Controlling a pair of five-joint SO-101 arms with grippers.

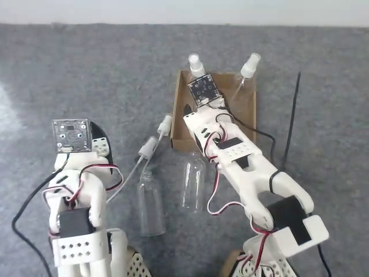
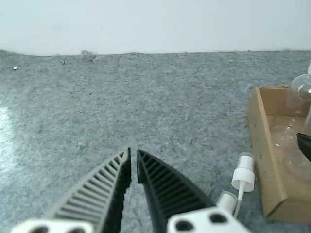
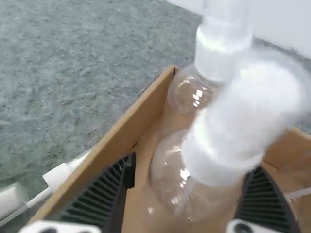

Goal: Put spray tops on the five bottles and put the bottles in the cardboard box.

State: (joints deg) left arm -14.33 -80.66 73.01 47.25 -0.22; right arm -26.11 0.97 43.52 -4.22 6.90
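With the right gripper spread open around a capped bottle standing in the cardboard box and the left gripper closed on nothing well aside, could topple that bottle against its neighbour by snagging a finger on it while lifting away.

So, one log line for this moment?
left gripper: shut, empty | right gripper: at capped bottle in cardboard box | two uncapped bottles, two spray tops: outside box

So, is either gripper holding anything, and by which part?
Left gripper holds nothing. Right gripper brackets a bottle by its body, in the box; grip unclear.
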